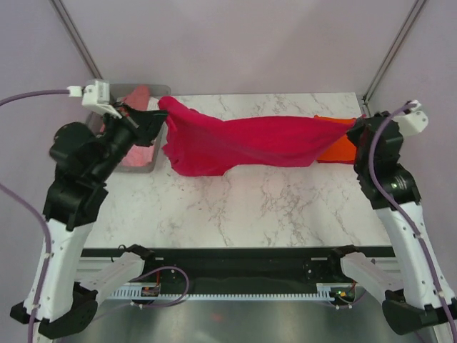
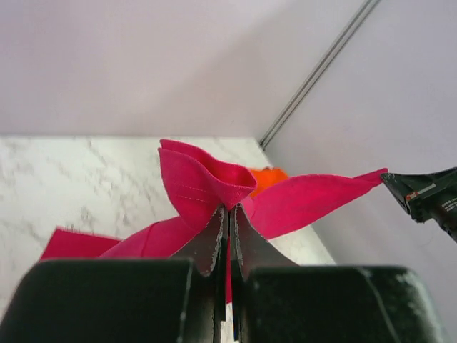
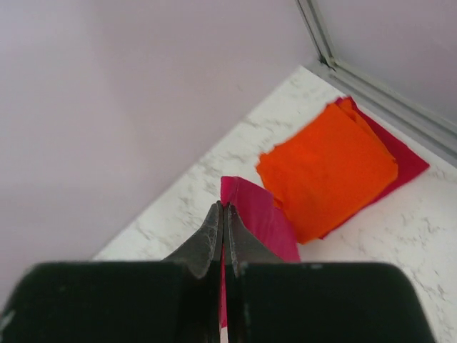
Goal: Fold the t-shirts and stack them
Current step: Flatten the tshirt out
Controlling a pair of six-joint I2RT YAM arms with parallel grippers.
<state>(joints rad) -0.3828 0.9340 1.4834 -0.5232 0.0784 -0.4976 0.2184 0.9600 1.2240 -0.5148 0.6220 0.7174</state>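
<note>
Hanging between left gripper and right gripper — crimson t-shirt (2 ends pinched).

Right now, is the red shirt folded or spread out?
Spread out, unfolded: the red shirt hangs stretched between the left gripper and right gripper.

Arms spread apart, left claw clamped, right claw clamped
</note>
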